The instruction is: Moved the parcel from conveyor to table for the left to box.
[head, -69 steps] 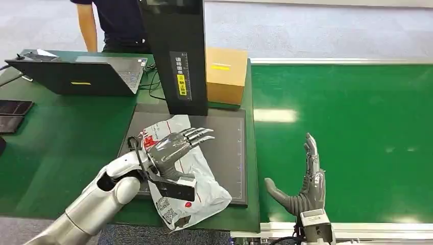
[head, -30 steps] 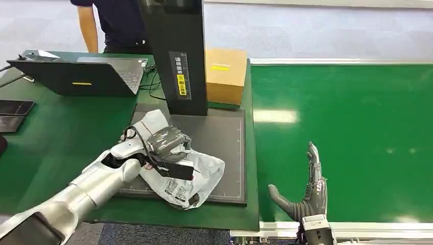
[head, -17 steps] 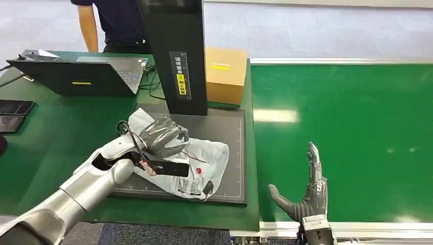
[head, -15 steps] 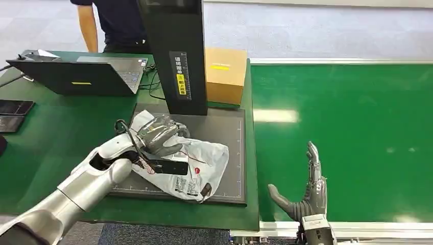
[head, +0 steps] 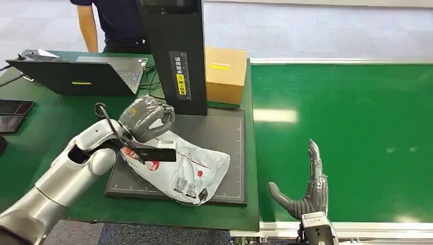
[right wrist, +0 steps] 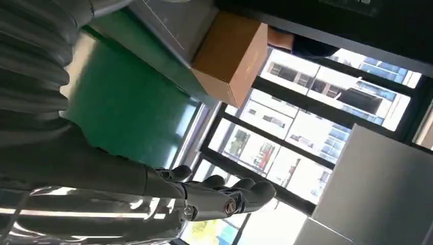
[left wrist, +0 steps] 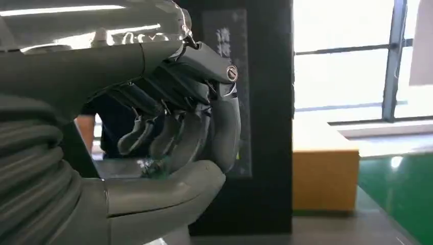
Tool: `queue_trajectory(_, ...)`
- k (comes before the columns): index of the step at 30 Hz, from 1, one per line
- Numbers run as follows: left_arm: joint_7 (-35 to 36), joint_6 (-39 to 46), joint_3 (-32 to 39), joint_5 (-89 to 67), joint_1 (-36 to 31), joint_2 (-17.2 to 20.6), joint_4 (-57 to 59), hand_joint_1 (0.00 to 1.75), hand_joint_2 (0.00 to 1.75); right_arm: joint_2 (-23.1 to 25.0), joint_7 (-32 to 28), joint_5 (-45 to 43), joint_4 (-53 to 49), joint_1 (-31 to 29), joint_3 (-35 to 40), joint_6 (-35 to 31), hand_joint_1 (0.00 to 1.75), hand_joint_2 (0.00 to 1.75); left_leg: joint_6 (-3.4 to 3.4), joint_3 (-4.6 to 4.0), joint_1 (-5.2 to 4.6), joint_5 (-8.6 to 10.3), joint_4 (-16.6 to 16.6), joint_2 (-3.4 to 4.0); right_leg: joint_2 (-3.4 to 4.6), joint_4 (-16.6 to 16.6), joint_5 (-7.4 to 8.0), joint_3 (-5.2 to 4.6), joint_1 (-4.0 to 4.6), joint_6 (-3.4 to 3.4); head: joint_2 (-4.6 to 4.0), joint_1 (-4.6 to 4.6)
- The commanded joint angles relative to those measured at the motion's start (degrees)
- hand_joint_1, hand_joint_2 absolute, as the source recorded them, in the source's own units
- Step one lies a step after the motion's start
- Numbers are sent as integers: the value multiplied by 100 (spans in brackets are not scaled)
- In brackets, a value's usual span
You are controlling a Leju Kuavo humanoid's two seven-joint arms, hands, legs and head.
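Just below the curled, empty left hand (head: 147,116), the white plastic mailer parcel (head: 178,168) lies released on the dark mat (head: 224,132), so boxing calls for a fresh grasp.

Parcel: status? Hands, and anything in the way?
Left hand curled, empty, above the parcel. Right hand open over the conveyor. Parcel flat on the black mat. Black column and box close behind.
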Motion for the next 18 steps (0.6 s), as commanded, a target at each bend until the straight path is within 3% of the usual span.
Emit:
queue_trajectory(1, 184, -701, -329, -15, -339, 348, 217, 0, 175, -6, 20, 20, 96, -63, -125, 126, 0, 175, -9, 1, 7, 1, 0, 6, 2, -3, 3, 3, 7, -7, 0, 0)
queue_trajectory(8, 169, -1338, -1007, 251, -686, 489, 1015, 0, 175, 8, 38, 8, 146, -114, -171, 185, 0, 175, -9, 2, 6, 2, 1, -4, -7, -1, 1, 4, 6, -6, 0, 2)
queue_trajectory(18, 8, -1277, -1685, 476, -776, 215, 2195, 0, 175, -16, -99, -47, 301, -132, -143, 189, 0, 175, -8, 8, 6, 6, -6, -9, -13, -10, 3, 13, 6, -6, 0, 2)
